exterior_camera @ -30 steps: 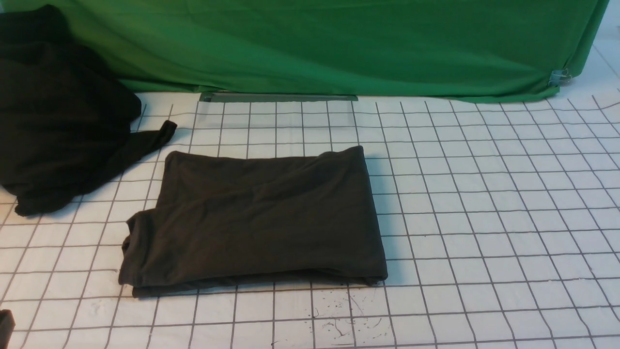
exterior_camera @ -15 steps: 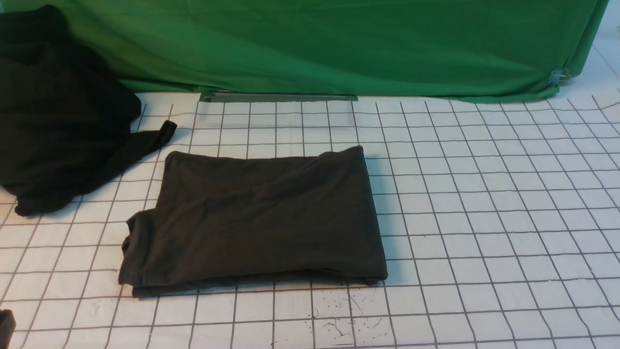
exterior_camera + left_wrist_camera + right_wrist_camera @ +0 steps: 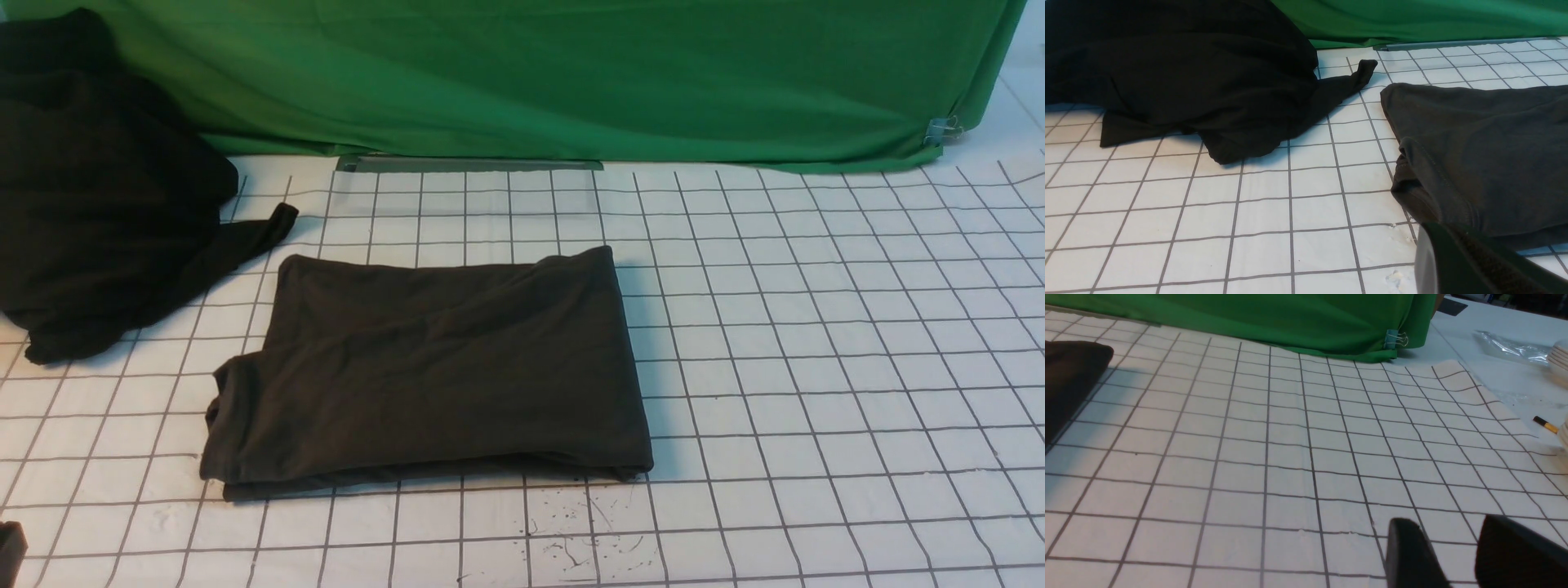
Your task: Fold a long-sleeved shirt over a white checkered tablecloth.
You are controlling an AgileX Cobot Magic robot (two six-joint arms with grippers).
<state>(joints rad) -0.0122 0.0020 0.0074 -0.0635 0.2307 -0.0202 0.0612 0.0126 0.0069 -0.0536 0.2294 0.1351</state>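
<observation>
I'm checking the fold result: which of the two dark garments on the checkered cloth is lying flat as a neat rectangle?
The long-sleeved shirt in the middle, brownish and folded flat; the blacker cloth heap at far left is bunched up.

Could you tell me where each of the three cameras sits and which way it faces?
Front view: between the arms, facing the folded long-sleeved shirt on the white checkered tablecloth; almost no arm.
Left wrist view: low, facing the black cloth heap; left gripper shut.
Right wrist view: low over bare cloth; right gripper open.
All three share the green backdrop.
</observation>
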